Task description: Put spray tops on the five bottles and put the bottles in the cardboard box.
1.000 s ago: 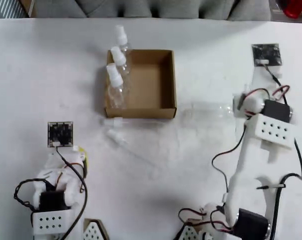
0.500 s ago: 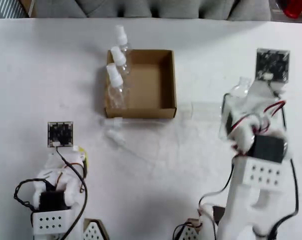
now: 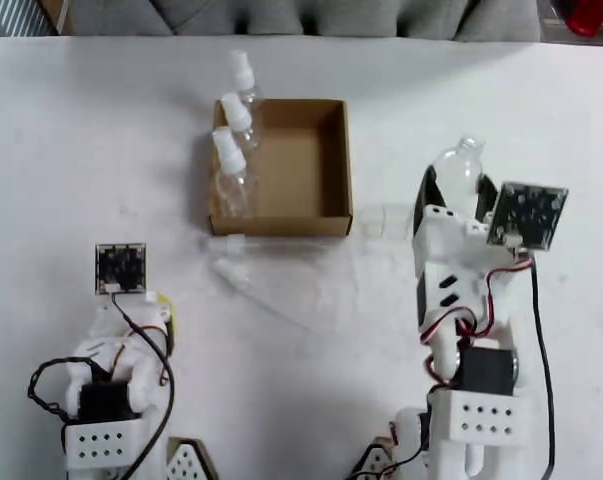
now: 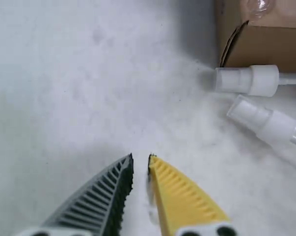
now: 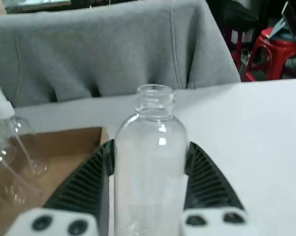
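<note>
White counter [image 3: 81, 130] fills the scene, with grey upholstery [image 5: 113, 54] behind its far edge. At the near left the left arm [image 3: 106, 395] is folded low, its wrist tipped down toward bare counter. The left jaws are clenched almost together, only a thin slit being left between the grey finger [image 4: 106, 196] and the yellow finger [image 4: 179, 199], and nothing is held.

At the right the right arm [image 3: 461, 290] is raised off the counter, to the right of the cardboard box [image 3: 281, 222]. An uncapped clear bottle [image 3: 459, 170] is grasped across its body by the right jaws, one black finger [image 5: 86, 182] being pressed to each side. Its long axis runs along the jaws, and its open neck is pointed away from the wrist, toward the far side.

Three capped bottles [image 3: 231, 150] are seen along the box's left wall. Two loose spray tops [image 3: 226, 243] are lying on the counter just near of the box, both on their sides and close together.
</note>
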Available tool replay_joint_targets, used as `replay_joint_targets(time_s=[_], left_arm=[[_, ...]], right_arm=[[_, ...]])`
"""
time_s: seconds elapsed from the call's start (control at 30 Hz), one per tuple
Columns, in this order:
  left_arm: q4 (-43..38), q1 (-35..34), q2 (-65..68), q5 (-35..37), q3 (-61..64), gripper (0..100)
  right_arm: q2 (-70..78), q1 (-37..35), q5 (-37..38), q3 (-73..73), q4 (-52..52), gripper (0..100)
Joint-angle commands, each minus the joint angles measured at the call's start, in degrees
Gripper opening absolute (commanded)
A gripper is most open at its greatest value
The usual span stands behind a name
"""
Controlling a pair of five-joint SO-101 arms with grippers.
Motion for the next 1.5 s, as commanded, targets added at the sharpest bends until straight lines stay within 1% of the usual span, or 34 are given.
replay_joint_targets(time_s=[0.0, 0.13, 0.27, 0.37, 0.47, 0.6, 0.87, 1.07, 1.13, 1.2, 1.3, 1.4, 1.47], left_arm=[[0.0, -0.4, 0.66, -0.53, -0.18, 7], [-0.09, -0.4, 0.66, -0.53, -0.18, 7], [-0.35, -0.4, 0.66, -0.53, -0.18, 7], [-0.62, -0.4, 0.57, -0.53, -0.18, 7], [-2.81, -0.4, 0.57, -0.53, -0.18, 7], [-6.15, -0.4, 0.57, -0.09, -0.26, 7], [-8.44, -0.04, 0.57, -0.09, -0.35, 7], [-8.09, 5.93, 0.57, 0.0, -1.05, 7], [-5.45, 6.99, 0.84, 0.09, -3.16, 7], [-0.97, 8.75, 0.92, 0.62, -6.77, 7], [4.66, 13.05, 1.01, 4.22, -13.19, 7], [6.86, 16.84, 2.77, 4.66, -17.85, 7], [6.86, 17.54, 7.6, 4.84, -21.1, 7]], right_arm=[[-3.38, -1.63, -0.53, 3.52, -9.8, 1.5], [-6.46, -5.23, -0.53, 10.29, -18.15, 1.5], [-11.3, -8.57, -0.53, 15.65, -22.64, 1.5], [-16.4, -11.12, -0.53, 19.16, -22.81, 1.5], [-22.99, -13.76, -0.18, 23.56, -22.73, 1.5], [-31.96, -14.73, -0.09, 28.31, -22.46, 1.5], [-31.34, -14.46, -0.53, 29.63, -11.03, 1.5], [-31.25, -14.9, -0.18, 33.41, 1.19, 1.5], [-31.25, -14.55, -0.18, 33.41, 2.33, 1.5], [-31.25, -14.55, -0.18, 33.32, 2.68, 1.5], [-31.16, -14.9, -0.18, 33.32, 2.68, 1.5], [-31.16, -14.81, -0.18, 33.32, 2.77, 1.5], [-31.16, -14.73, -0.18, 33.32, 3.38, 1.5]])
